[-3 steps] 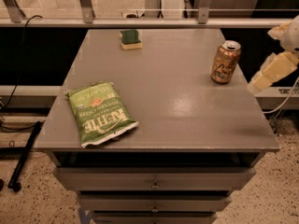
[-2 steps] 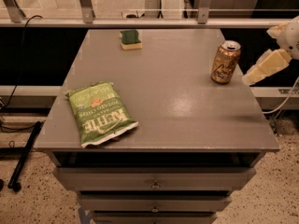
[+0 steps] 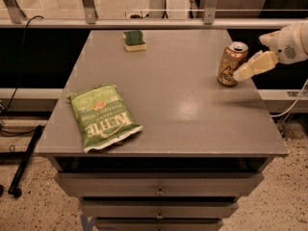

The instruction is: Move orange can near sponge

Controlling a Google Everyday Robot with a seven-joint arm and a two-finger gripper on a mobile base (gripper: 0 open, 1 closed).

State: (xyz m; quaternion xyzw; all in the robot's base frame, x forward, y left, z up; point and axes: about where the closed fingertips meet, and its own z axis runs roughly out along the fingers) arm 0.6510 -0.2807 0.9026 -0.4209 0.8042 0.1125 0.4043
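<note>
1. Orange can [image 3: 230, 64] stands upright near the grey table's [image 3: 192, 100] right edge, a smooth metal cylinder. The pale gripper [image 3: 244, 71] is at its right side; it is open, not gripping the can.
2. Sponge [image 3: 134, 40] lies well apart at the far edge, a flat green-topped block.

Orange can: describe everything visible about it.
The orange can is a small orange-gold metal soda can with dark script lettering and a silver top. It stands upright on the grey table near its right edge, far from the sponge at the back. The end effector sits at its lower right side, entering from the right; actual contact is unclear.
</note>
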